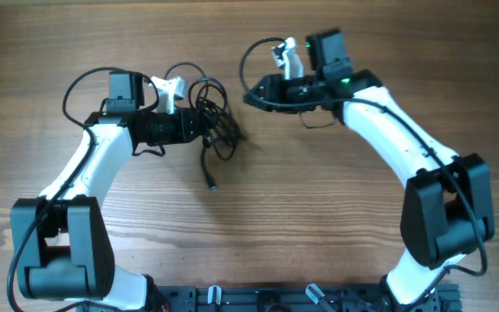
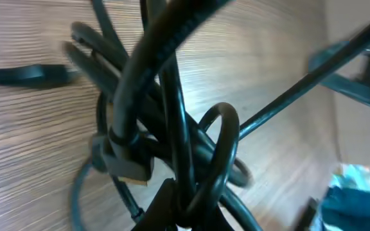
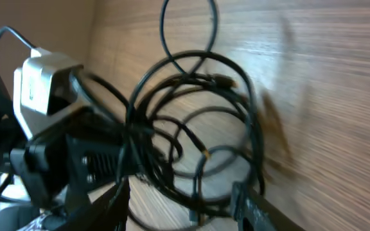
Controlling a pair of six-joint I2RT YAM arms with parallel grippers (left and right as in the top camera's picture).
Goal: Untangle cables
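1. Your L claw (image 1: 204,125) is clamped shut on the cables (image 1: 223,130), a tangled bunch held above the table (image 1: 319,217), left of centre.
2. One plug end (image 1: 212,184) trails toward the arm bases.
3. Your R claw (image 1: 251,92) has its jaws apart, gripping nothing, near the bunch but not touching it.

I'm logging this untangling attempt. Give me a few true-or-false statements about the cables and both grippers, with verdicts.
1. The left gripper is shut on the cables. True.
2. The right gripper grips the cables too. False: its jaws stand open and hold nothing.
3. One cord trails out of the bundle, its plug end hanging down. True.
4. The cables lie as separate straight lines. False: they are one looped tangle.
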